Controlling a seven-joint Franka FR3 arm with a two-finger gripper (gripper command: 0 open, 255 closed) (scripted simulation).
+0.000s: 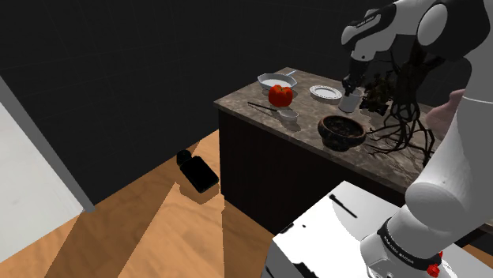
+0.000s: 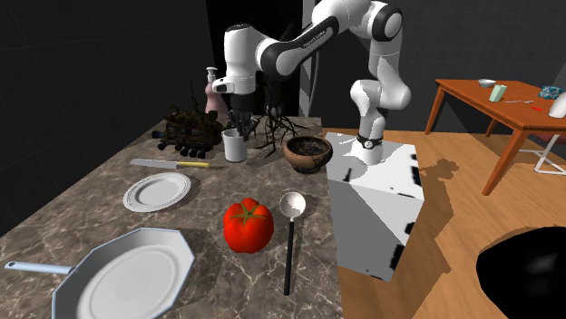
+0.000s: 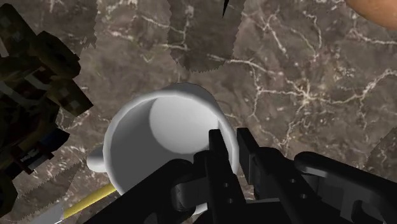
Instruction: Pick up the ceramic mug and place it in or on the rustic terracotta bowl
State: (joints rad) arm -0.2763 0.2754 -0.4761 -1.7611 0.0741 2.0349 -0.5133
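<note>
White mug [image 2: 234,145] upright on the marble counter [image 2: 82,213], rim pinched by the gripper [image 3: 230,137].

The mug stands near the dark brown bowl [image 2: 308,152], on the second exterior view's left of it and apart from it. A yellow-handled knife [image 2: 172,164] lies on its other side and dark bare branches [image 2: 269,140] stand just behind. Its base appears to rest on the counter, so the step in hand is judged to be the lift. To do it well, rise straight up with the mug level until it is above the bowl's rim, keep out of the branches, carry it across to the bowl's middle, and lower before letting go. The fingers [image 3: 219,159] are closed to a narrow gap on the mug's wall, one inside and one outside, roughly opposite the handle. They touch nothing else.
</note>
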